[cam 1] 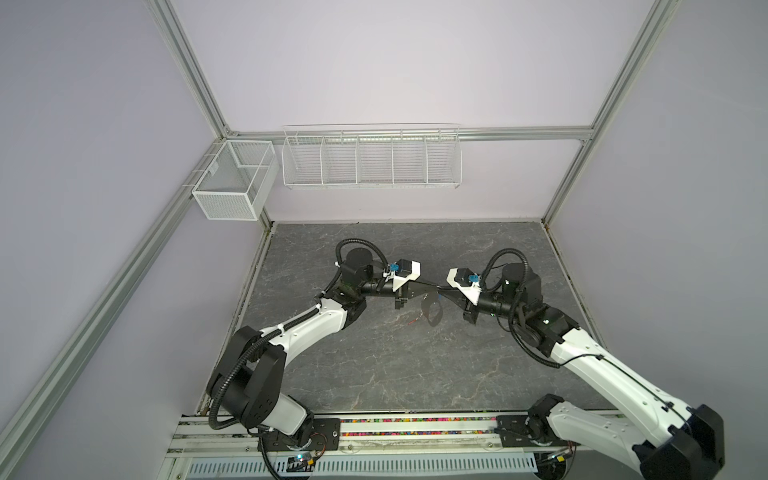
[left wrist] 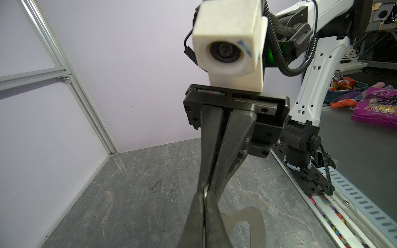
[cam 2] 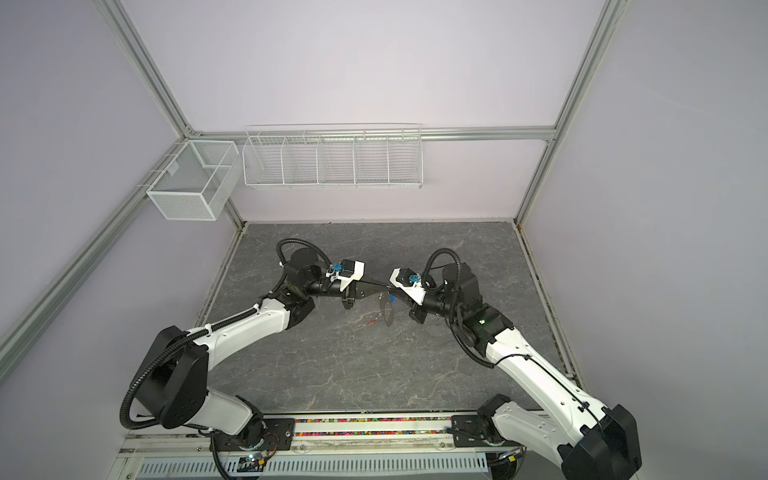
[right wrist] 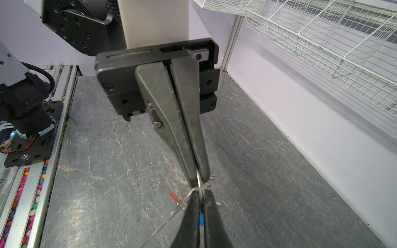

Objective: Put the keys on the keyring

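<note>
Beneath my left claw spreads the dark grey, pale-veined stone tabletop. A red-tagged key shows near that claw, toward my base; whether it rests there, I cannot tell.

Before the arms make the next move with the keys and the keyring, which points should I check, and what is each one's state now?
1. left gripper shut on the metal ring: ok.
2. right gripper shut, tip to tip with it: ok.
3. What the right gripper pinches: cannot tell.
4. keyring in view below the tips: ok.
5. red tag and blue tag both in view: ok.
6. Keys threaded on the keyring: cannot tell.
</note>
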You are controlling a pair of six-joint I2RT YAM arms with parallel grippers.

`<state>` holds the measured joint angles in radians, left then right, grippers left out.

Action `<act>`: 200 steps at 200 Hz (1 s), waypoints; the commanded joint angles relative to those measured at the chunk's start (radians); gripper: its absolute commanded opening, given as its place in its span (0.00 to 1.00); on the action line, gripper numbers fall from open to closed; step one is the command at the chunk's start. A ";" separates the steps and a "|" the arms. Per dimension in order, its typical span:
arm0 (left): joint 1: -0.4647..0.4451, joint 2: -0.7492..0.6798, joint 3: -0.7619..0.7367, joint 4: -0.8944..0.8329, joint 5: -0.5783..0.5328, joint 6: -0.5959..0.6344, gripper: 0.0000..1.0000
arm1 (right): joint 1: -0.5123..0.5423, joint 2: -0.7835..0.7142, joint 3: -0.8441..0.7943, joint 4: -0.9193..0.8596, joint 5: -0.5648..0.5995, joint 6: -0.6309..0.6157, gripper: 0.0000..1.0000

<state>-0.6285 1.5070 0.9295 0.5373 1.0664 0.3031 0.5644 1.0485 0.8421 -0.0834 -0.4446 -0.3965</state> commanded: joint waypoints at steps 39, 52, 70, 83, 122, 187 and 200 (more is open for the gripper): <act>-0.009 -0.127 0.128 -0.613 -0.244 0.492 0.32 | -0.003 0.043 0.121 -0.223 0.037 0.004 0.07; -0.027 -0.148 0.133 -0.659 -0.300 0.545 0.32 | -0.003 0.064 0.148 -0.269 0.038 0.001 0.07; -0.067 -0.164 0.145 -0.715 -0.383 0.610 0.32 | -0.002 0.095 0.181 -0.319 0.035 0.003 0.07; -0.092 -0.164 0.156 -0.746 -0.427 0.643 0.32 | 0.000 0.113 0.200 -0.345 0.035 0.005 0.07; -0.142 -0.162 0.163 -0.769 -0.537 0.679 0.32 | 0.012 0.141 0.230 -0.386 0.038 -0.001 0.07; -0.193 -0.178 0.142 -0.700 -0.657 0.668 0.31 | 0.039 0.161 0.253 -0.424 0.061 -0.006 0.07; -0.197 -0.178 0.137 -0.686 -0.658 0.664 0.31 | 0.044 0.165 0.259 -0.432 0.064 -0.008 0.07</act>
<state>-0.8169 1.3437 1.0660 -0.1799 0.4404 0.9485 0.5964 1.2049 1.0657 -0.5022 -0.3820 -0.3965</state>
